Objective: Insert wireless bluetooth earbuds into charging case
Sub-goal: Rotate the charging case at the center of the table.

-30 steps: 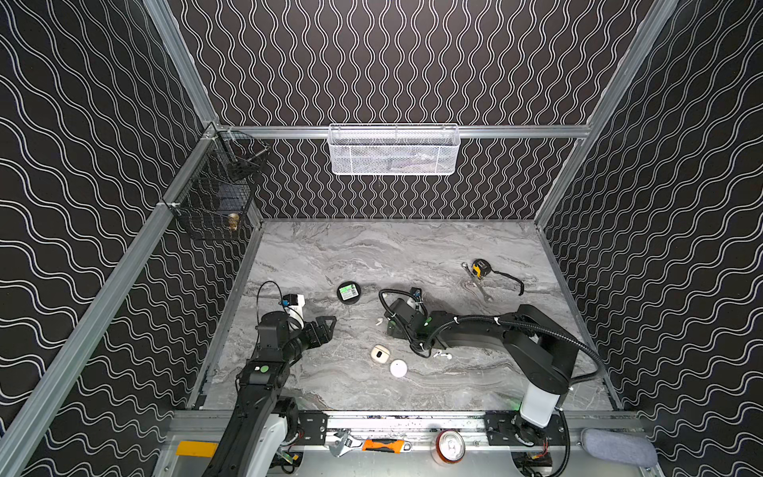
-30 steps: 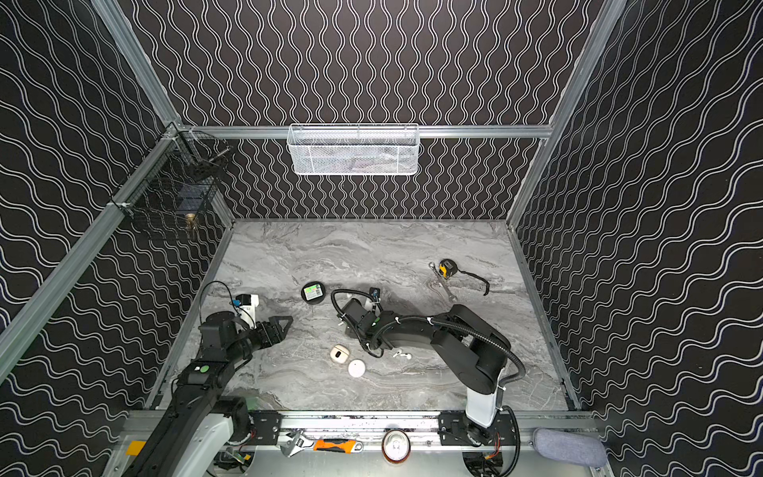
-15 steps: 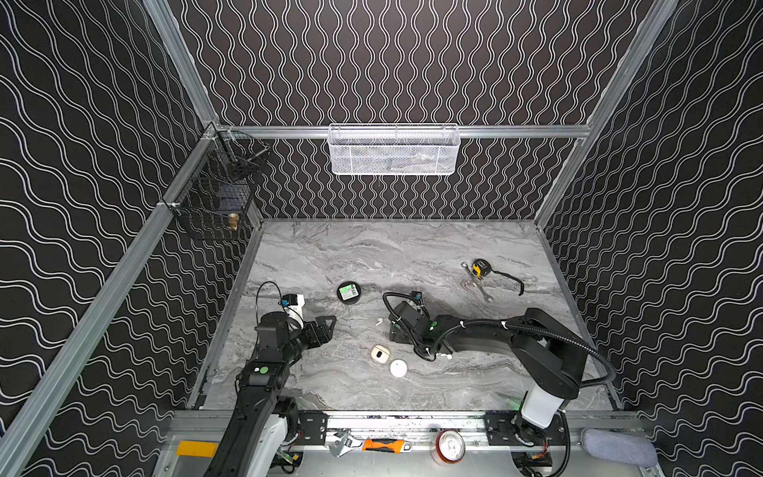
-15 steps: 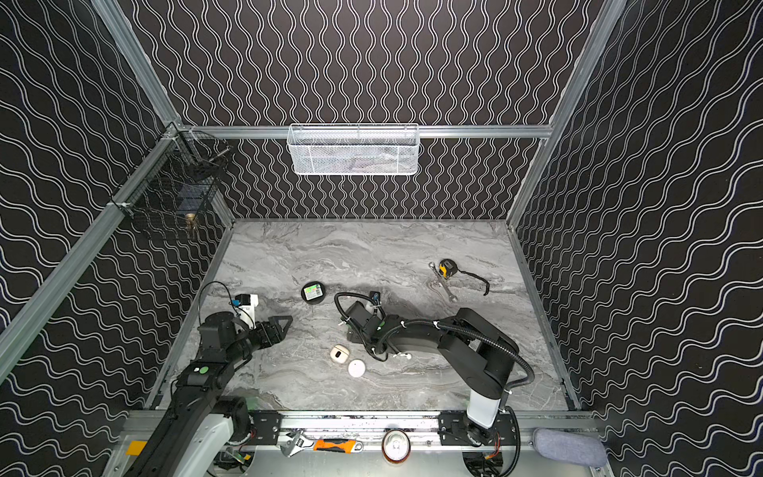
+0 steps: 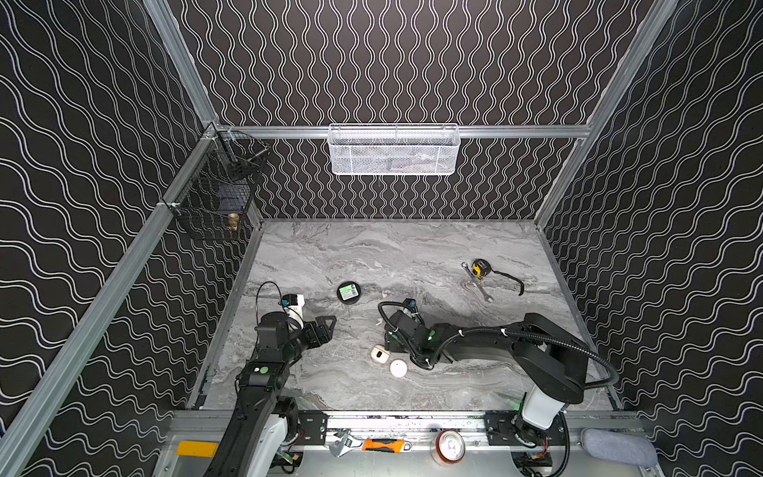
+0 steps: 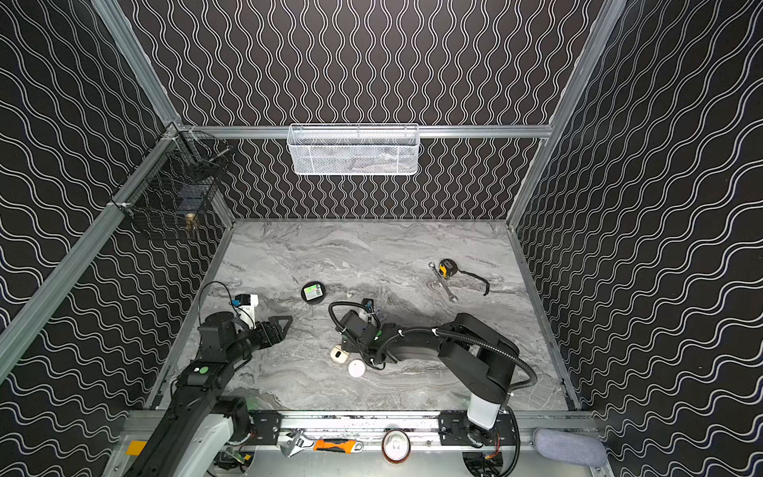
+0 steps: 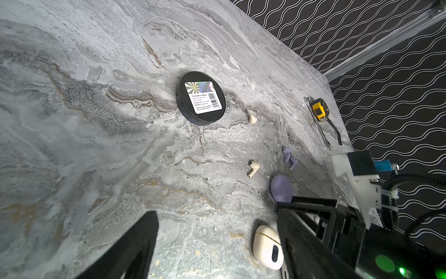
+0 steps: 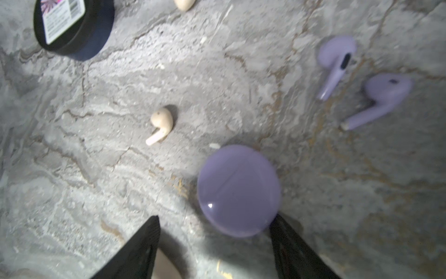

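A round lilac charging case (image 8: 239,190) lies shut on the marble, just ahead of my right gripper (image 8: 214,219), whose jaws stand open with the case's near edge between their tips. Two lilac earbuds (image 8: 335,62) (image 8: 381,99) lie beyond it, and a cream earbud (image 8: 160,124) lies off to one side. A second cream earbud (image 7: 251,117) rests near the black tin. The cream case (image 5: 378,353) and the white round case (image 5: 398,368) sit beside the right gripper (image 5: 390,336). My left gripper (image 5: 328,326) hovers open and holds nothing. In both top views the right arm hides the lilac case.
A black round tin (image 5: 349,292) with a label sits behind the earbuds. A yellow tape measure (image 5: 479,268) and a wrench (image 5: 481,287) lie at the back right. A white basket (image 5: 394,148) and a black wire basket (image 5: 214,198) hang on the walls.
The right arm has dropped lower and its elbow has swung out to the right, bringing the gripper down over the cases. The left arm has not moved.
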Available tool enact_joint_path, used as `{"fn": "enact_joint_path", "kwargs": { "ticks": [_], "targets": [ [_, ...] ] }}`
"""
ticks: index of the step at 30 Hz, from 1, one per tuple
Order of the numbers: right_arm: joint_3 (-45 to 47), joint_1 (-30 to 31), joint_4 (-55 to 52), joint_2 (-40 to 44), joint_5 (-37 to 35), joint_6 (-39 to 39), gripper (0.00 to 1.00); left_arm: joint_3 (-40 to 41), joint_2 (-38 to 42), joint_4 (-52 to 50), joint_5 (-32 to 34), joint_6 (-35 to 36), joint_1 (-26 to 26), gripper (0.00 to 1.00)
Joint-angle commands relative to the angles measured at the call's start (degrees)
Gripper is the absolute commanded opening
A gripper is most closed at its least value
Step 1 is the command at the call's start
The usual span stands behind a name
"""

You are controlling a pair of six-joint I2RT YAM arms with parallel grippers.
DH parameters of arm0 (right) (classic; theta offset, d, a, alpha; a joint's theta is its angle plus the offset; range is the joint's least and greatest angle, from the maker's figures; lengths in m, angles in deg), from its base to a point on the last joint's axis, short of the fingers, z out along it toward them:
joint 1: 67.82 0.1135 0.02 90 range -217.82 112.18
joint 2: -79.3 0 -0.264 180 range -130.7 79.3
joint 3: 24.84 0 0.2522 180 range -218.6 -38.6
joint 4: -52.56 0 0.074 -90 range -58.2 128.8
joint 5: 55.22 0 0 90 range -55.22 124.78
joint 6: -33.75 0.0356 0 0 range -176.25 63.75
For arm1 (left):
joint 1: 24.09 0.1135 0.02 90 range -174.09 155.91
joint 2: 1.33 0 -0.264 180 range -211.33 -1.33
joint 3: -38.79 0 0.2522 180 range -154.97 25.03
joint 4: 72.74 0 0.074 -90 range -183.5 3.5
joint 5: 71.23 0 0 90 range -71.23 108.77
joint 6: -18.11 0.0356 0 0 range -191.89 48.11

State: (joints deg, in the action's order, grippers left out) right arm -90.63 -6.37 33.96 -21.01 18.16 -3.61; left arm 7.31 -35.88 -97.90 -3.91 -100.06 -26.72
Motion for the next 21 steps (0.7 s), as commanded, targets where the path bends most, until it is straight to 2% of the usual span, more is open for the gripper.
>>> {"fn": "enact_joint_path", "kwargs": {
  "ticks": [1, 7, 12, 16, 21],
  "targets": [
    [0.6, 1.1, 0.1, 0.9, 1.3, 2.4, 0.73, -0.1, 0.2, -0.2, 0.1, 0.7, 0.0, 0.82],
    [0.9, 1.9, 1.0, 2.6, 0.5, 1.4, 0.7, -0.1, -0.3, 0.1, 0.0, 0.7, 0.0, 0.82],
    [0.4, 1.9, -4.5, 6.8, -4.4, -0.3, 0.7, 0.0, -0.3, 0.2, -0.1, 0.7, 0.0, 0.82],
    [1.6, 1.1, -6.8, 11.3, -8.8, -3.1, 0.77, 0.0, 0.1, 0.1, -0.3, 0.7, 0.1, 0.82],
    [1.7, -4.1, -4.7, 10.3, -3.2, -7.7, 0.78, 0.0, 0.0, 0.2, -0.2, 0.7, 0.0, 0.82]
  ]
}}
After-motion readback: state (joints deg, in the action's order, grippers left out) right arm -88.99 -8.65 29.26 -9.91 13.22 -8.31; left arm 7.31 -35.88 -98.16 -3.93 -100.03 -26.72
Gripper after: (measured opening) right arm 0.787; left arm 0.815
